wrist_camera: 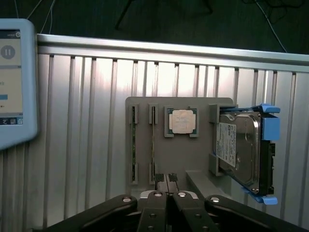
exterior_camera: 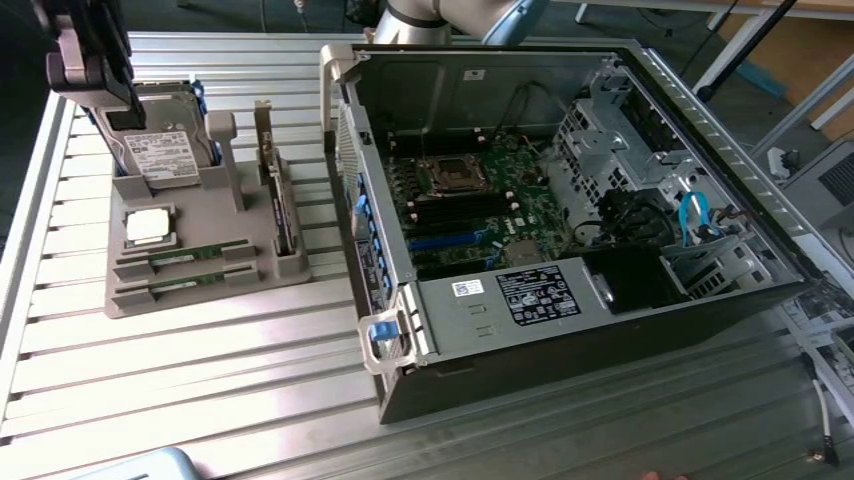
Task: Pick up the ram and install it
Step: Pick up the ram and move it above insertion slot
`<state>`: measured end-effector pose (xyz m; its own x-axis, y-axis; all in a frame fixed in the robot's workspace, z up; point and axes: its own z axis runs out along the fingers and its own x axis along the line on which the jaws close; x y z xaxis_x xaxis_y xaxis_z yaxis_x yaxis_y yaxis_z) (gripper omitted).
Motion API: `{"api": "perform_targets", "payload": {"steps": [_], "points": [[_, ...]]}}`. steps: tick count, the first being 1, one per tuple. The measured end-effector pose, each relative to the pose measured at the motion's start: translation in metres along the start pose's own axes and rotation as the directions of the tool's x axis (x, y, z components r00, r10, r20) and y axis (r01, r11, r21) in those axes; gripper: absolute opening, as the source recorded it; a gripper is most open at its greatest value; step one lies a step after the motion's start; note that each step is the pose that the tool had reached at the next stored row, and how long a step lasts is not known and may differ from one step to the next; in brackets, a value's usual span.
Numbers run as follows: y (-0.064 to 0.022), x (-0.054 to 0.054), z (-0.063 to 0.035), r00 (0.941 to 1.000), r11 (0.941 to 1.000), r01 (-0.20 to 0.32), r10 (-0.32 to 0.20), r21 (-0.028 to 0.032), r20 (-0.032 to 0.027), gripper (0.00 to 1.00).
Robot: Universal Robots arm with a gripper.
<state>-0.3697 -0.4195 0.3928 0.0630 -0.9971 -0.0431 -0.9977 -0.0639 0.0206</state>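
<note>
Pincer (wrist_camera: pixel 166 189) clenched, jaws pressed flat together, grasping nothing. It hangs above the surface facing the tray, so the pick is not yet made. Tray (wrist_camera: pixel 193 159) is grey matte plastic, moulded with posts and slots, likely so each part sits fixed and reachable from above. Ram (wrist_camera: pixel 133 145) rests in a pair of end brackets and looks to sit on edge: thin, narrow green board. A twin stick (wrist_camera: pixel 153 145) lies parallel just beside it, both untouched and apart from the pincer. Cpu (wrist_camera: pixel 182 121) lies flat in a square pocket next to the twin, with a dull silver lid. Drive (wrist_camera: pixel 239 150) stands on edge in brackets at the tray's end, shiny metal with a white label and blue plastic rails. Surface (wrist_camera: pixel 87 121) is ribbed aluminium, glossy, throwing glare. Screen (wrist_camera: pixel 12 72) with a pale rounded bezel sits well apart from the tray. In the exterior view the case (exterior_camera: pixel 561 380) lies on its side, panel off, toward the exterior view's right of the tray. That leaves the motherboard (exterior_camera: pixel 487 190) facing up, a green board with black slots, reachable from above, I judge.
</note>
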Motion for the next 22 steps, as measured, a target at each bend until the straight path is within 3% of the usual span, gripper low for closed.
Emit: {"api": "perform_targets", "payload": {"steps": [10, 22], "points": [[-0.0001, 0.000, 0.0067, 1.0000, 1.0000, 0.004, -0.004, -0.0001, 0.0000, 0.11], [-0.0006, 0.002, 0.0302, 0.9999, 0.9999, 0.010, -0.010, -0.0006, -0.0003, 0.11]]}}
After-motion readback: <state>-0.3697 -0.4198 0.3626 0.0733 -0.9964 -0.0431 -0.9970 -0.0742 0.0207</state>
